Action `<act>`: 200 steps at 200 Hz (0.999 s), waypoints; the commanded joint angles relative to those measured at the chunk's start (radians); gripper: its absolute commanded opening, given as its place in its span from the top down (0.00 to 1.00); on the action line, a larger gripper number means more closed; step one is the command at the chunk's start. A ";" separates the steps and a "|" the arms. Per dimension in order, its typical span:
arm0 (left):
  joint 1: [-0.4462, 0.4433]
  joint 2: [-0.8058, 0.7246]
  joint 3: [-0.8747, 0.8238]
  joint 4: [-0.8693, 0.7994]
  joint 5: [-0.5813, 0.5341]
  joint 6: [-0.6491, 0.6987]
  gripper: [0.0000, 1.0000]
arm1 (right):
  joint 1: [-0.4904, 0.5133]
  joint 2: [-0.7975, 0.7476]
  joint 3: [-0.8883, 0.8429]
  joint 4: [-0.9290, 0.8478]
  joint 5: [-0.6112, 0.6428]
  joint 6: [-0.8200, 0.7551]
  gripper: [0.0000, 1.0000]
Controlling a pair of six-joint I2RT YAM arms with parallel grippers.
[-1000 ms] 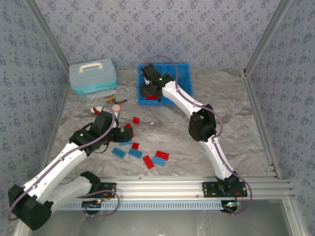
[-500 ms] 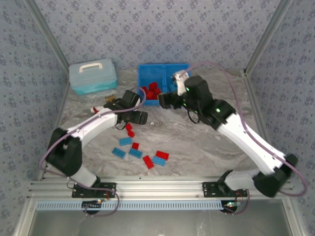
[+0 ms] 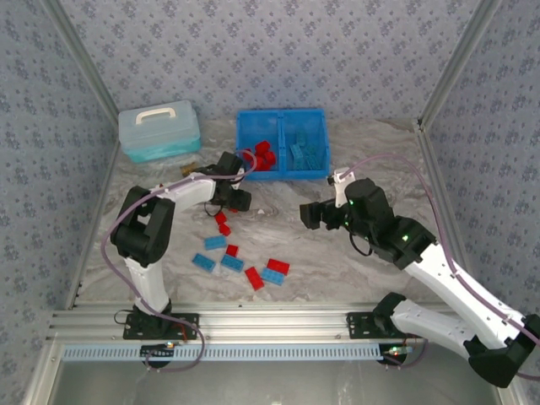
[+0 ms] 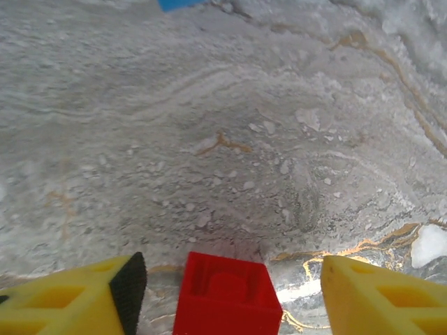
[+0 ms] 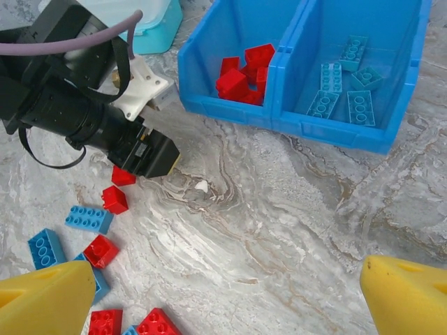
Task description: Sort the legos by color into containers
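Right arm [image 3: 413, 245] back from bin [image 3: 295, 175], fingers [image 5: 405, 296] apart; left fingers [image 4: 377, 296] apart astride red lego [image 4: 223, 296]; marbled table [image 3: 304, 253], patterned walls [image 3: 278, 51].

Left wrist view: red brick [image 4: 223, 296] cut by bottom edge; left fingers [image 4: 77, 300] cut likewise; bin [image 4: 178, 3] a sliver at top edge. Right wrist view: teal box [image 5: 150, 28] cut at top; right fingers [image 5: 45, 300] and two red bricks [image 5: 157, 322] cut at bottom; bin's far wall out of frame.
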 commanded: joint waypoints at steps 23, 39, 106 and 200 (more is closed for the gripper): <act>-0.002 0.008 -0.036 0.038 0.016 -0.012 0.43 | -0.007 0.040 0.042 0.020 0.014 0.005 0.00; -0.001 0.000 -0.057 0.048 0.008 -0.012 0.53 | -0.008 0.057 0.048 0.030 0.005 0.004 0.00; -0.021 -0.175 -0.035 0.035 0.058 -0.065 0.75 | -0.006 0.057 0.054 0.020 0.018 0.031 0.00; -0.014 0.340 0.967 -0.117 -0.232 -0.003 0.74 | 0.001 0.025 0.038 0.020 0.045 0.102 0.00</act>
